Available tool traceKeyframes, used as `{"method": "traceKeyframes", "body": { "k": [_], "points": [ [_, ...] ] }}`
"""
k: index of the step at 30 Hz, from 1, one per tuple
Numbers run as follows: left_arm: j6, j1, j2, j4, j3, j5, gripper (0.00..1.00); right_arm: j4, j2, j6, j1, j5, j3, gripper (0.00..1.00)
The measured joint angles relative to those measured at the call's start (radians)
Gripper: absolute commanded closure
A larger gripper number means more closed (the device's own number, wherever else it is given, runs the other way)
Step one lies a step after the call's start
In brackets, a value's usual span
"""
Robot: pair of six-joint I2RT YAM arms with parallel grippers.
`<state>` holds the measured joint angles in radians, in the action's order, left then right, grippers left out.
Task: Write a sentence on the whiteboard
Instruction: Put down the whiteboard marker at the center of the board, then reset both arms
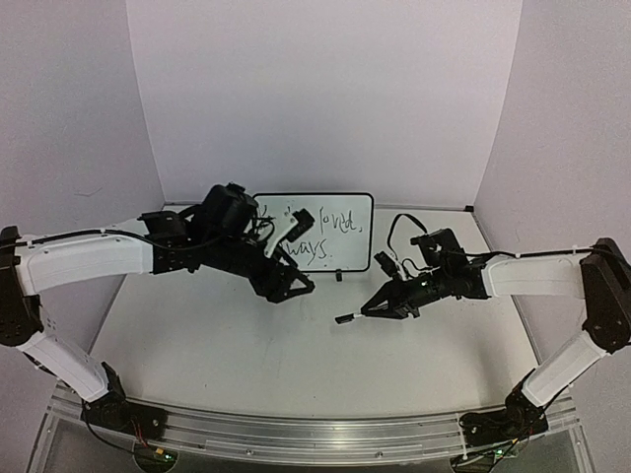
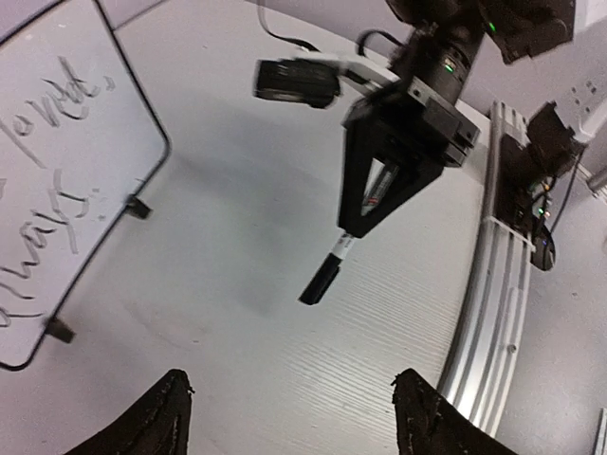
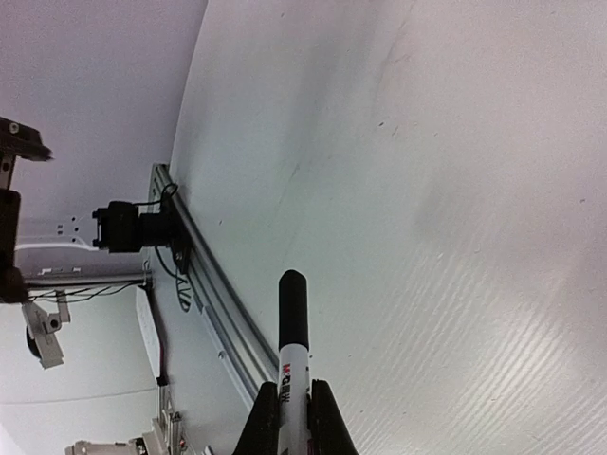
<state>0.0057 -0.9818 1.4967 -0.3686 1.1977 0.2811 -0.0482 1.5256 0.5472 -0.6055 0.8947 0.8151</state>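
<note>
Clamping a black-capped marker (image 1: 349, 316) in the right gripper (image 1: 371, 310) above the table (image 1: 197, 340), near the whiteboard (image 1: 357, 248) bearing the sentence (image 1: 325, 225); left gripper (image 1: 296, 290) gaping wide, empty.

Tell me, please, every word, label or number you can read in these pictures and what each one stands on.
"loved," on the whiteboard, in the upper line of the sentence; its start is hidden.
"ways." on the lower line; its start is hidden too.
Print on the marker in the right gripper: too small to read.
</note>
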Motion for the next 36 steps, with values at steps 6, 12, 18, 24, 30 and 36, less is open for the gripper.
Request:
{"method": "traceKeyframes", "body": {
  "k": [6, 12, 18, 24, 30, 36],
  "points": [
    [-0.083, 0.168, -0.110, -0.014, -0.030, -0.107, 0.19, 0.020, 0.056, 0.002, 0.017, -0.106, 0.009, 0.97],
    [-0.193, 0.373, -0.129, -0.067, -0.063, -0.144, 0.16, 0.074, 0.226, 0.013, 0.030, -0.144, 0.022, 0.88],
    [-0.243, 0.478, -0.178, -0.113, -0.066, -0.160, 0.13, 0.115, 0.293, -0.004, 0.056, -0.169, 0.060, 0.46],
    [-0.258, 0.584, -0.218, -0.147, -0.092, -0.136, 0.10, 0.076, 0.295, -0.050, 0.087, -0.230, 0.080, 0.03],
    [-0.258, 0.704, -0.219, -0.192, -0.111, -0.111, 0.06, -0.043, 0.238, -0.139, 0.125, -0.352, 0.112, 0.02],
    [-0.240, 0.794, -0.223, -0.238, -0.113, -0.139, 0.02, -0.201, 0.124, -0.215, 0.225, -0.496, 0.112, 0.02]
  ]
}}
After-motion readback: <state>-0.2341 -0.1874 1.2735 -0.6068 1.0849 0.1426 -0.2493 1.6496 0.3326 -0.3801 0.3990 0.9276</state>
